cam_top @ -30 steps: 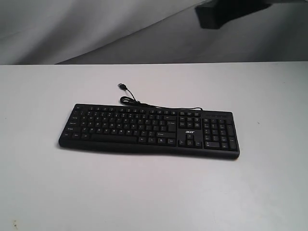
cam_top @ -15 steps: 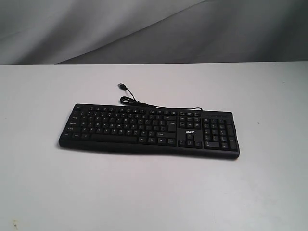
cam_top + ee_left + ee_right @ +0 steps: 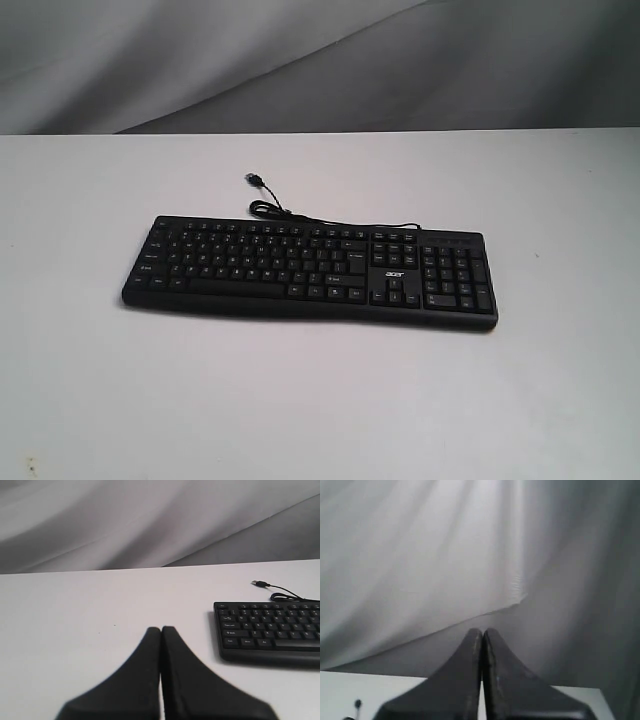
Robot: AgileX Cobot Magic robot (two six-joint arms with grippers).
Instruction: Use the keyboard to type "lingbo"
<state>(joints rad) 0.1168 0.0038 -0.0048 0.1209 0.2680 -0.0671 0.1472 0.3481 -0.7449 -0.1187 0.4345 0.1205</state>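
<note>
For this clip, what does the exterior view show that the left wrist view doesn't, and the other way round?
Exterior only: the whole keyboard, with its number pad and acer logo. Left wrist only: the left gripper, shut, not touching the keyboard. Both: the keyboard's letter-key end, the USB plug and the white table.

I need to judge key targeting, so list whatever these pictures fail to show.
Key legends on the keyboard: too small and soft to read in the exterior view.
Keyboard's number-pad end: cut off by the frame edge in the left wrist view.
Left gripper, right gripper: outside the exterior view's frame.
Small dark object, right wrist view: blurred, unidentifiable.
</note>
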